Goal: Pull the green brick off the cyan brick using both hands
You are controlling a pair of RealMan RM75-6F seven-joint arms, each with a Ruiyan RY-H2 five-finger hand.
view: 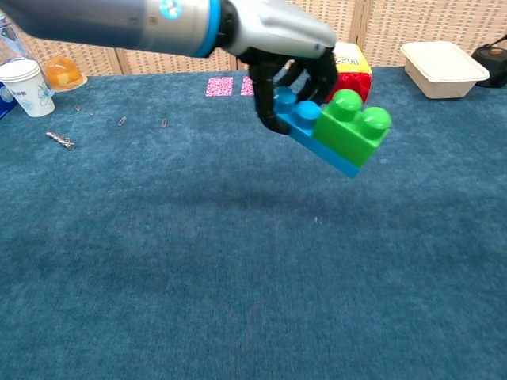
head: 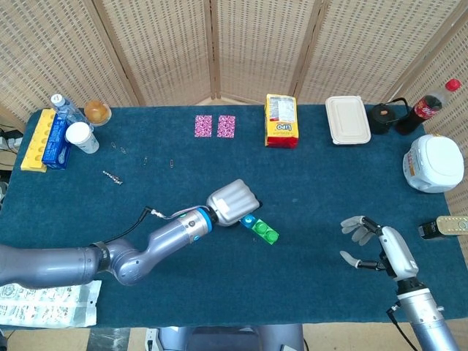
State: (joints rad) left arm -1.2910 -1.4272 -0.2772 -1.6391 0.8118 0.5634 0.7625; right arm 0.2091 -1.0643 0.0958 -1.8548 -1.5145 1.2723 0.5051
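Dark fingers (view: 273, 95) of my left hand (head: 232, 202) pinch the near end of the long cyan plastic brick (view: 305, 119), holding it tilted above the dark blue cloth table (head: 314, 190), centre of the frame. The 2-stud green plastic brick (view: 352, 127) sits pressed onto its far end. At lower right, my right hand (head: 380, 245) hovers with fingers spread, holding nothing, well apart from the bricks.

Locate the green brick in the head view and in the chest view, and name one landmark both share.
Head view: green brick lower centre, right of the left hand.
Chest view: upper right of centre, on the cyan brick, lifted.
Shared landmark: yellow packet behind.
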